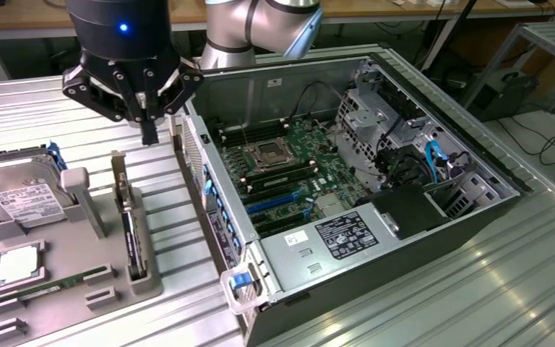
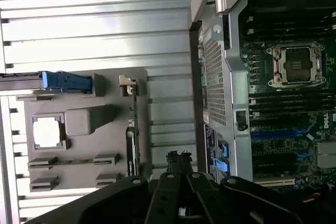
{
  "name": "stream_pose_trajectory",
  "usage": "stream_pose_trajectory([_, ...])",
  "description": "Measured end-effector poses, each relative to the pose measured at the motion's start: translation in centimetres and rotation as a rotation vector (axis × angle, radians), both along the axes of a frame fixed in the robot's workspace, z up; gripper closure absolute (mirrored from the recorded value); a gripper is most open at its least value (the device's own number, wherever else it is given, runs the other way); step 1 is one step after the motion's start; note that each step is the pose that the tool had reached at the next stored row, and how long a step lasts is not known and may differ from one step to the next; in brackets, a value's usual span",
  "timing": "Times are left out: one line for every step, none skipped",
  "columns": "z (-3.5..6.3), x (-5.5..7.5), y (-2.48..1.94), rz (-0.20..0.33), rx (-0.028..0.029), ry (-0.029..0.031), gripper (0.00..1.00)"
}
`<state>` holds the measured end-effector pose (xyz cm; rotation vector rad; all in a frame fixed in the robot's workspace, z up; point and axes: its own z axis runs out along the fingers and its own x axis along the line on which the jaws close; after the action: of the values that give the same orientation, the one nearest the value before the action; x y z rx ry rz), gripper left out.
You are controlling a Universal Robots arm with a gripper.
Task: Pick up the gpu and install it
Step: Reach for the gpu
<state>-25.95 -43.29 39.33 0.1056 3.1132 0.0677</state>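
My gripper (image 1: 148, 136) is empty, fingers together; I think I must line it squarely along the upright gpu (image 1: 135, 235).

The ribbed metal table (image 1: 490, 303) is gleaming, smooth and brushed. At the exterior view's lower left, the holder (image 1: 84, 253) is looking matt grey plastic, the gpu (image 1: 134, 235) matt black; the computer case (image 1: 258, 90) is showing dull sheet metal.

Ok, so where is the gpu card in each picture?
Exterior view: the gpu stands on edge in the grey holder, on the exterior view's left, beside the open computer case.
Wrist view: the gpu is seen edge-on, in the holder's slot nearest the case.
Shared landmark: the silver square chip in that holder.
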Motion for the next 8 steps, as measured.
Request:
stream_pose_trajectory([0.0, -0.3, -0.03, 0.0, 0.0, 0.0, 0.89])
stream_pose_trajectory([-0.01, -0.7, -0.07, 0.0, 0.0001, -0.0001, 0.89])
stream_pose_trajectory([-0.01, -1.0, -0.1, 0.0, 0.0001, -0.0001, 0.89])
stream_pose_trajectory([0.0, -1.3, -0.13, 0.0, 0.0, 0.0, 0.89])
stream_pose_trajectory([0.0, -1.6, -0.15, 0.0, 0.0, 0.0, 0.89])
stream_pose_trajectory([0.0, -2.0, -0.18, 0.0, 0.0, -0.0001, 0.89])
stream_pose_trajectory([0.0, -2.3, -0.22, 0.0, 0.0001, -0.0001, 0.89])
stream_pose_trajectory([-0.01, -2.7, -0.28, 0.0, 0.0001, -0.0001, 0.89])
